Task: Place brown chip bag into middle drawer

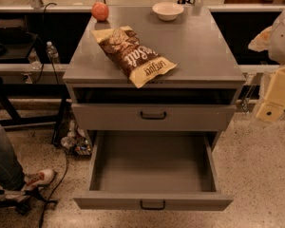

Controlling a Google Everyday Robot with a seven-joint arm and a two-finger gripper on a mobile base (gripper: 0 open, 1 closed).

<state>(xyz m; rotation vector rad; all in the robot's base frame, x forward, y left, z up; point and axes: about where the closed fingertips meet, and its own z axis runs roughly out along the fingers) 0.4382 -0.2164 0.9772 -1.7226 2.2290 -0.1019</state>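
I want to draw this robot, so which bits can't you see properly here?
Camera view:
- gripper, right of the cabinet: partly cut off by the right edge.
- middle drawer, pulled open: the strip behind its front panel is hidden.
- top slot: too dark inside.
- person, lower left: mostly cut off by the left edge.

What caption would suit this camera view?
Brown chip bag lies atop the grey cabinet, middle drawer open below, the tool off to the right.

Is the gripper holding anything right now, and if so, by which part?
Nothing is held, as far as can be seen. The gripper hangs at the right edge, apart from the cabinet; the brown chip bag lies free on the cabinet top.
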